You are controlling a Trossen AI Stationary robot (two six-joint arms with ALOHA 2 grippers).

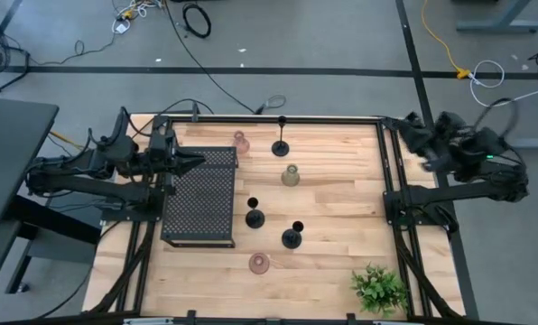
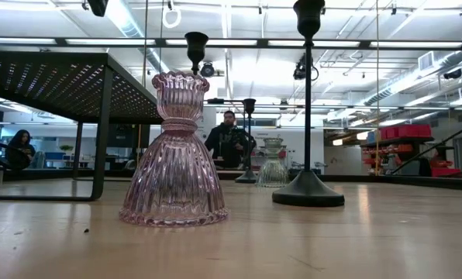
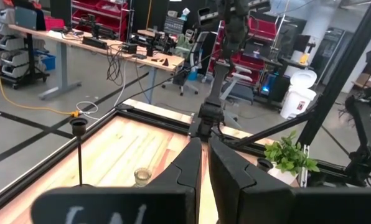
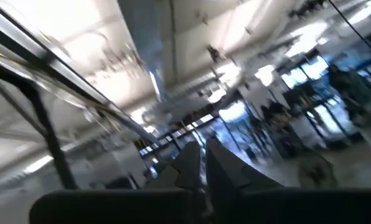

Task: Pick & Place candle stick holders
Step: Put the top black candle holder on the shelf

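Several candle stick holders stand upright on their bases on the wooden table. Three are black with thin stems (image 1: pixel 281 146) (image 1: pixel 255 217) (image 1: pixel 292 236). Two are of pink glass (image 1: pixel 241 140) (image 1: pixel 260 263) and one is of pale green glass (image 1: pixel 291 175). The low view has the near pink one (image 2: pixel 174 151) and a black one (image 2: pixel 307 116) close up. My left gripper (image 1: pixel 199 161) (image 3: pixel 204 163) is shut and level above the black perforated stand (image 1: pixel 199 194), holding nothing. My right gripper (image 1: pixel 415 144) (image 4: pixel 203 163) is shut and raised at the table's right edge, tipped upward toward the ceiling.
A green leafy plant (image 1: pixel 378 289) sits at the near right corner. The perforated stand fills the table's left side. A black frame (image 1: pixel 386 162) rims the table. Bare wood lies between the holders and the right rail. Beyond the table, people (image 2: pixel 229 139) stand in the room.
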